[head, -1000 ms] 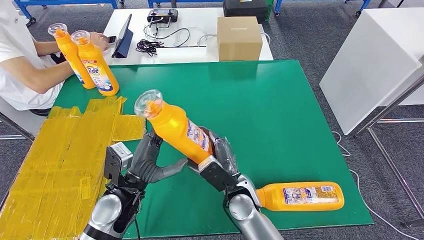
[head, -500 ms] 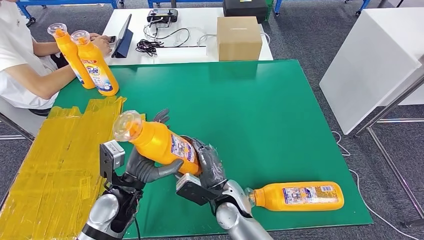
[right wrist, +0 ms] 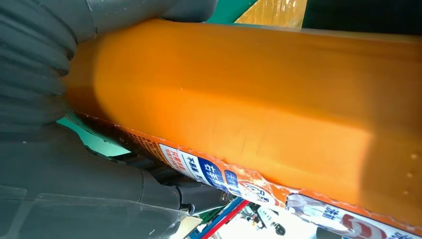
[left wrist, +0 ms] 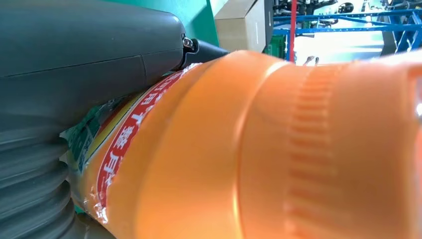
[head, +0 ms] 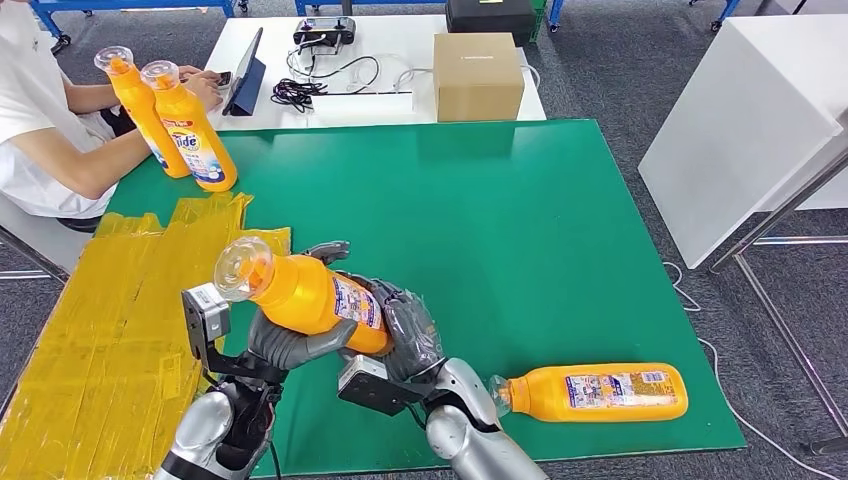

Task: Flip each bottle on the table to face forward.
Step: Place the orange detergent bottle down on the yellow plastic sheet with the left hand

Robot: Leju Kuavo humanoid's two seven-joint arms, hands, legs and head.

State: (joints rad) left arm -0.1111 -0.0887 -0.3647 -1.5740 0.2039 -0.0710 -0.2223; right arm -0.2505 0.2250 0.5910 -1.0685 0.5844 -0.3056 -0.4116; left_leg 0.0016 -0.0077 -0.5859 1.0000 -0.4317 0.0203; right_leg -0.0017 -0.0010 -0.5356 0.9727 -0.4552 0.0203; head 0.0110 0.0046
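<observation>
- An orange bottle [head: 305, 293] is held tilted above the green table [head: 520, 200], cap toward the yellow taped patch [head: 110, 330]
- The left hand [head: 290, 335] wraps it from below; the right hand [head: 405, 330] clasps its base
- A second bottle [head: 600, 392] lies flat near the table's front right edge
- Two bottles [head: 185, 125] stand upright at the far left corner, beside a seated person [head: 40, 130]
- A cardboard box [head: 478, 75] sits on the white desk behind
</observation>
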